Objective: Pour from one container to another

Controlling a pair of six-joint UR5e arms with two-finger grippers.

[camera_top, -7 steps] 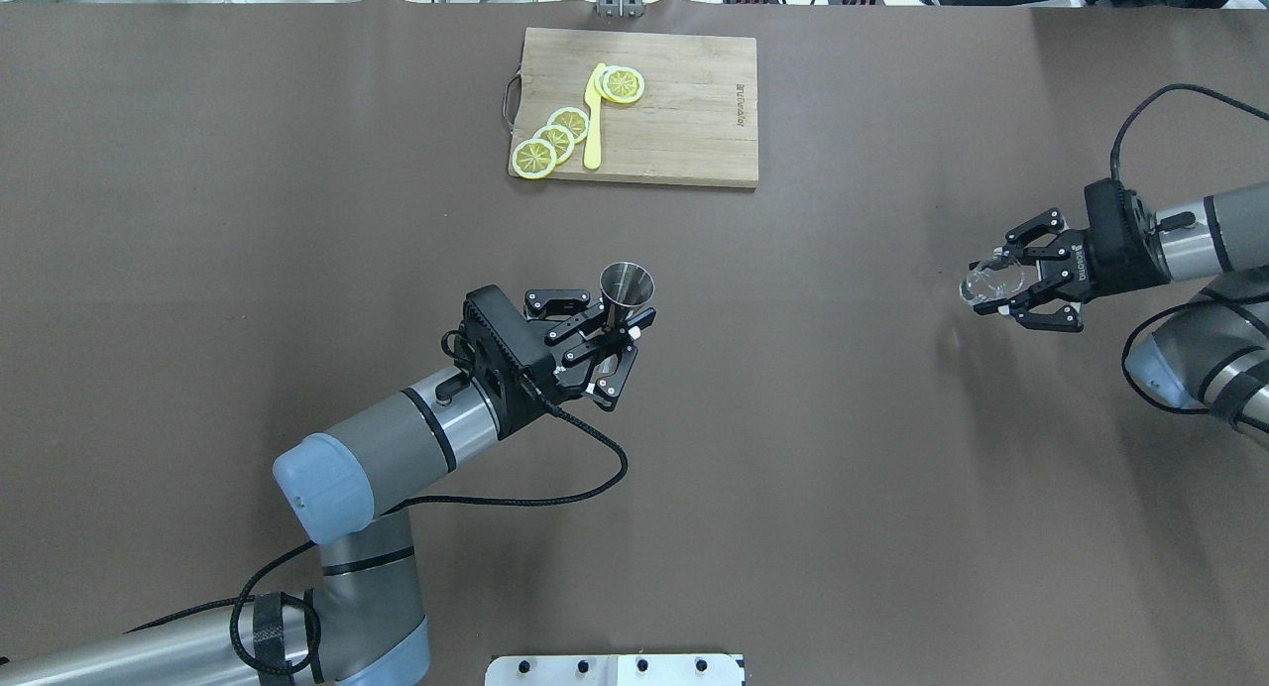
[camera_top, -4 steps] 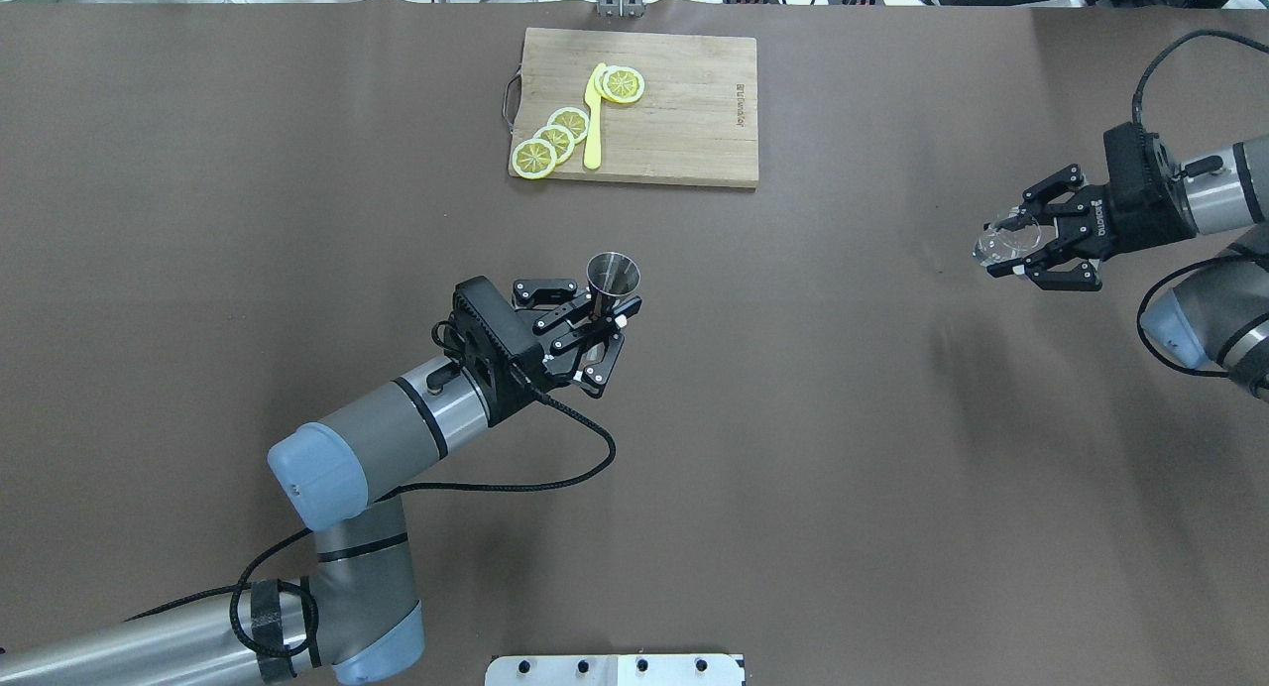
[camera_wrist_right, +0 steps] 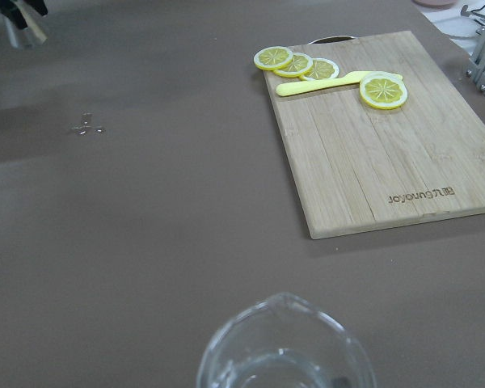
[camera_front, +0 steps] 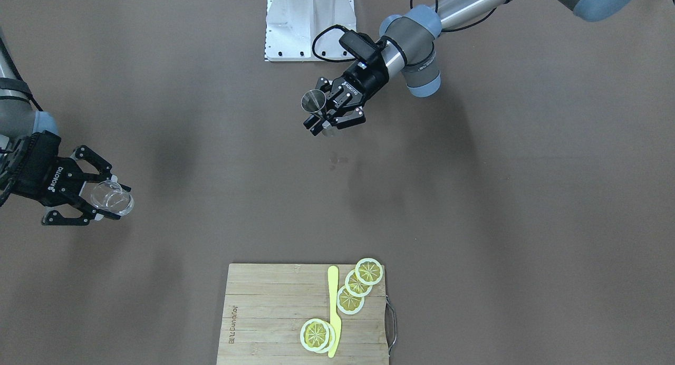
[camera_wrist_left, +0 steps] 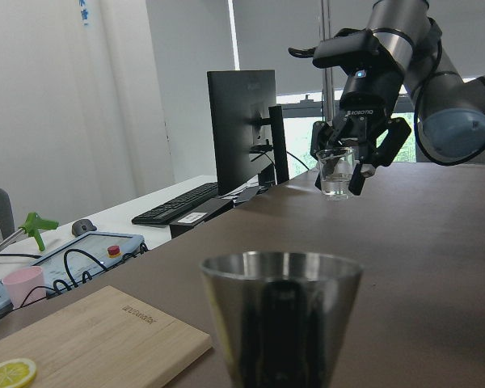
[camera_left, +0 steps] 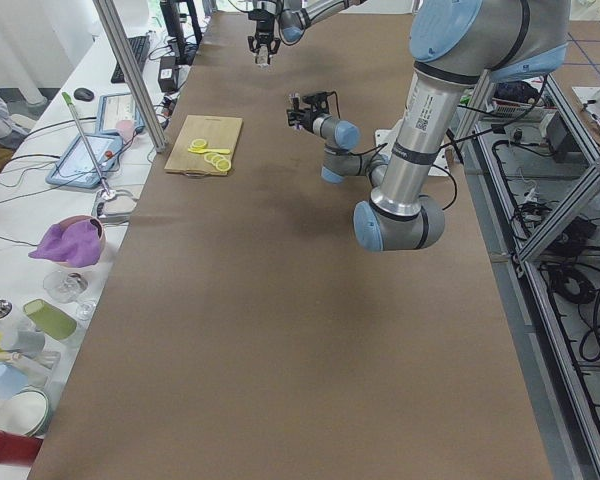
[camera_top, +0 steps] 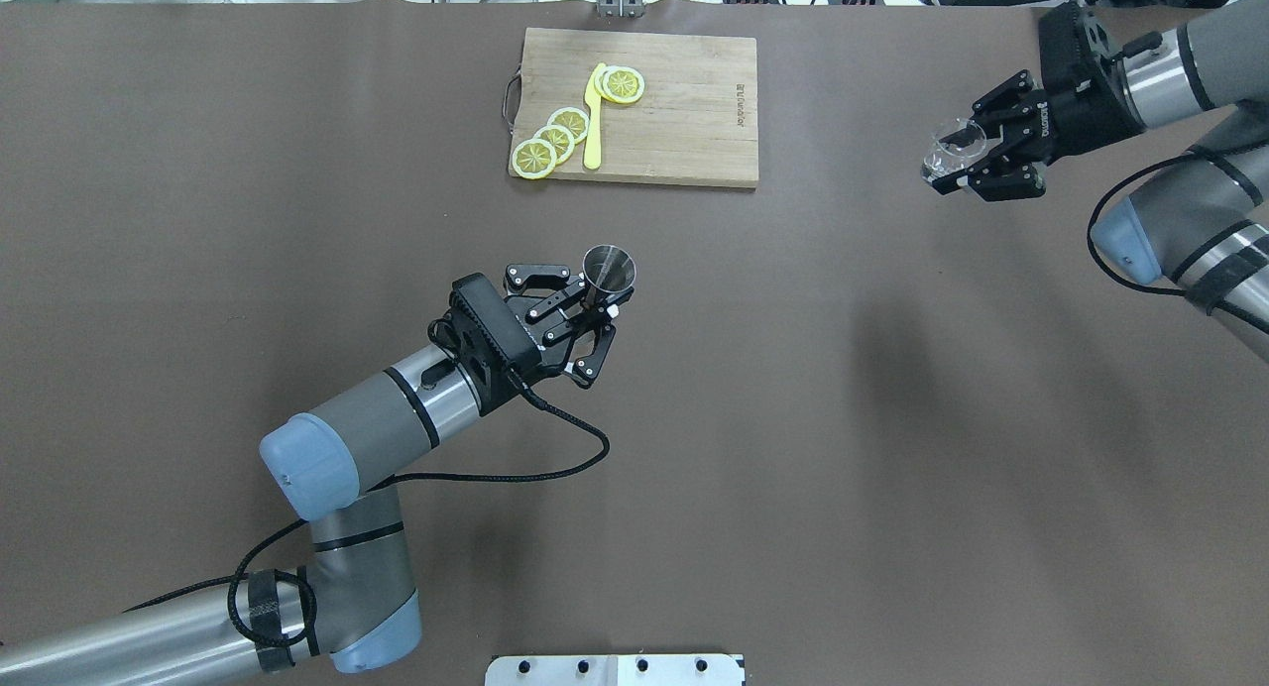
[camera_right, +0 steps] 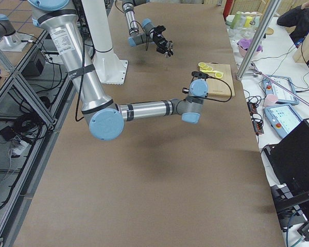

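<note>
Steel and cone-shaped, the jigger (camera_top: pixel 609 270) is held upright above the middle of the bench, mouth up, probably so that nothing spills before the pour. The left gripper (camera_top: pixel 596 309) is closed around its narrow lower part. The clear glass cup (camera_top: pixel 944 154) hangs well apart from it, above the bench's right end near the far edge. It is also upright, and a little liquid seems to be inside. The right gripper (camera_top: pixel 962 161) clamps the cup from both sides, its jaws only partly closed because the cup is wide. I think the two vessels must first come together.

Wide bare table (camera_top: pixel 843 418) mid-span, passable; cutting board (camera_top: pixel 684 121) with lemon slices (camera_top: pixel 555 136), knife (camera_top: pixel 593 121) blocks far centre edge
</note>
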